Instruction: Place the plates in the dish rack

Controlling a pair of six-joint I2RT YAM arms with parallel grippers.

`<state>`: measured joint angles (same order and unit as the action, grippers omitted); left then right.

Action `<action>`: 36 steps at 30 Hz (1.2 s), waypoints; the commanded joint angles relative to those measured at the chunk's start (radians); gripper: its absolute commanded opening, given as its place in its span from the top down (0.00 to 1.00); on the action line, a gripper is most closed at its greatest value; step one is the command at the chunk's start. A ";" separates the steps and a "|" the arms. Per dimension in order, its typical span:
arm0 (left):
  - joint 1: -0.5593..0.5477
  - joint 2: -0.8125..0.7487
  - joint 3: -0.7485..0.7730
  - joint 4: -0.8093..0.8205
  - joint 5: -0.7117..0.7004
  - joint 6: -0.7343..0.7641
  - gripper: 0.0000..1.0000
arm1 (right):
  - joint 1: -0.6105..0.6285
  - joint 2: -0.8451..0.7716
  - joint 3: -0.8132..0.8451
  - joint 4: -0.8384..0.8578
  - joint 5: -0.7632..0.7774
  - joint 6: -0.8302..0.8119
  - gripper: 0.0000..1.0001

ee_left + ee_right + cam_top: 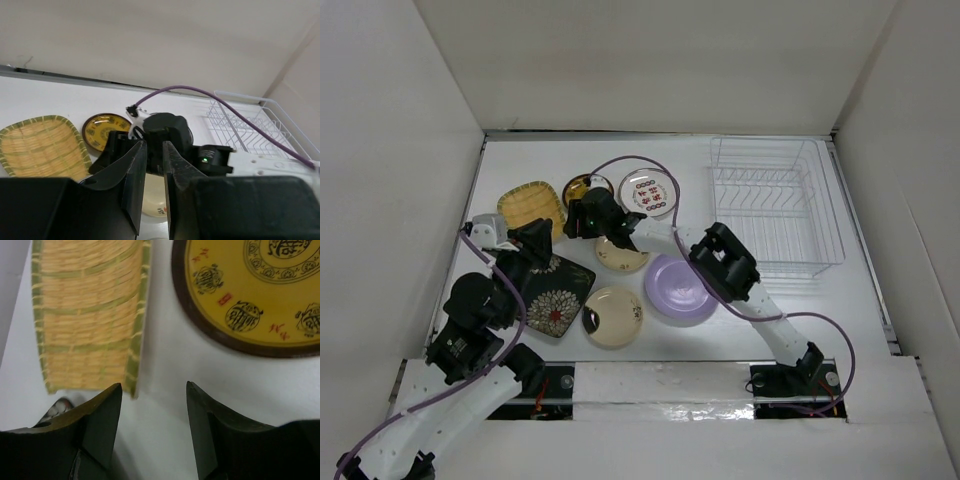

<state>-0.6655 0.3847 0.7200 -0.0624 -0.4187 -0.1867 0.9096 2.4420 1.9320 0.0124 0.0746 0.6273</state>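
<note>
Since the right tool (pixel 154 390) hangs apart with the mustard plate (pixel 90 315) and yellow plate (pixel 260 295) beside it, shutting could grab only counter (pixel 165 355).

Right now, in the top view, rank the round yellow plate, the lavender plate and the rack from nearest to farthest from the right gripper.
1. round yellow plate: just beyond the right gripper, at the far left-centre of the table.
2. lavender plate: mid-table, toward the arm bases, partly under the right arm.
3. rack: far right corner, well off to the side.
</note>
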 commanded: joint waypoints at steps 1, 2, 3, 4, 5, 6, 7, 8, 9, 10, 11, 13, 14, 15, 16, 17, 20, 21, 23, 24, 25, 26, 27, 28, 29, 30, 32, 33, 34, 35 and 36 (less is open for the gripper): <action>0.004 0.031 -0.011 0.058 0.069 0.003 0.83 | -0.009 0.069 0.136 0.006 -0.033 0.066 0.40; 0.004 0.037 -0.013 0.056 0.075 0.004 0.83 | -0.018 0.090 0.160 0.009 -0.048 0.075 0.40; 0.004 0.042 -0.013 0.056 0.078 0.004 0.82 | -0.018 0.135 0.210 0.011 -0.064 0.087 0.39; 0.004 0.046 -0.016 0.056 0.087 0.004 0.82 | -0.018 0.155 0.235 0.011 -0.067 0.110 0.39; 0.004 0.055 -0.016 0.056 0.090 0.003 0.81 | -0.018 0.176 0.257 0.011 -0.093 0.123 0.39; 0.004 0.059 -0.016 0.056 0.095 0.001 0.81 | -0.018 0.216 0.281 0.000 -0.104 0.133 0.39; 0.004 0.062 -0.014 0.056 0.101 0.003 0.81 | -0.018 0.233 0.327 -0.006 -0.105 0.158 0.39; 0.004 0.063 -0.014 0.056 0.104 0.001 0.80 | -0.018 0.247 0.343 -0.008 -0.104 0.170 0.39; 0.004 0.060 -0.014 0.056 0.107 0.003 0.80 | -0.018 0.256 0.351 0.010 -0.102 0.181 0.39; 0.004 0.059 -0.016 0.056 0.107 0.004 0.80 | -0.018 0.268 0.352 0.029 -0.111 0.202 0.39; 0.004 0.053 -0.017 0.056 0.104 0.004 0.80 | -0.018 0.275 0.357 0.047 -0.116 0.213 0.39; 0.004 0.049 -0.021 0.056 0.100 0.006 0.79 | -0.018 0.298 0.383 0.060 -0.114 0.233 0.39; 0.004 0.046 -0.019 0.056 0.101 0.006 0.79 | -0.018 0.305 0.410 0.058 -0.113 0.239 0.39; 0.004 0.045 -0.019 0.056 0.100 0.006 0.79 | -0.018 0.311 0.421 0.061 -0.116 0.247 0.40; 0.004 0.046 -0.019 0.056 0.098 0.007 0.79 | -0.018 0.324 0.429 0.063 -0.118 0.261 0.41; 0.004 0.043 -0.019 0.058 0.098 0.006 0.78 | -0.018 0.325 0.435 0.066 -0.116 0.267 0.43; 0.004 0.039 -0.019 0.056 0.093 0.006 0.78 | -0.018 0.333 0.432 0.069 -0.102 0.284 0.61; 0.004 0.039 -0.021 0.056 0.090 0.007 0.77 | -0.018 0.333 0.429 0.072 -0.102 0.285 0.68; 0.004 0.030 -0.022 0.056 0.083 0.006 0.77 | -0.018 0.333 0.429 0.075 -0.104 0.287 0.81; 0.004 0.026 -0.024 0.056 0.078 0.006 0.76 | -0.018 0.319 0.417 0.083 -0.104 0.285 0.93; 0.004 0.023 -0.025 0.056 0.066 0.006 0.76 | -0.006 0.304 0.403 0.090 -0.086 0.263 0.97; 0.004 0.017 -0.025 0.056 0.061 0.006 0.76 | 0.005 0.286 0.385 0.099 -0.079 0.252 1.00; 0.004 0.016 -0.025 0.056 0.055 0.007 0.76 | 0.005 0.243 0.363 0.130 -0.079 0.243 1.00; 0.004 0.013 -0.025 0.058 0.044 0.006 0.76 | 0.005 0.218 0.311 0.153 -0.079 0.230 1.00; 0.004 0.003 -0.025 0.056 0.040 0.007 0.76 | 0.014 0.195 0.288 0.178 -0.081 0.227 1.00; 0.004 -0.003 -0.025 0.056 0.026 0.007 0.76 | 0.014 0.172 0.271 0.205 -0.081 0.226 1.00; 0.004 -0.029 -0.031 0.056 -0.021 0.001 0.75 | 0.023 0.121 0.259 0.215 -0.079 0.206 1.00; 0.004 -0.041 -0.036 0.056 -0.041 -0.002 0.75 | 0.023 0.105 0.259 0.222 -0.075 0.200 1.00; 0.004 -0.050 -0.042 0.056 -0.072 -0.003 0.75 | 0.023 0.088 0.256 0.230 -0.046 0.196 1.00; 0.004 -0.072 -0.044 0.056 -0.083 -0.005 0.75 | 0.023 0.057 0.248 0.245 -0.041 0.201 1.00; 0.004 -0.081 -0.045 0.056 -0.094 -0.005 0.74 | 0.023 0.043 0.246 0.282 -0.041 0.212 1.00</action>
<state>-0.6651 0.3389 0.6838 -0.0490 -0.4374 -0.1879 0.9165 2.6328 2.1693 0.1570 0.0147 0.8577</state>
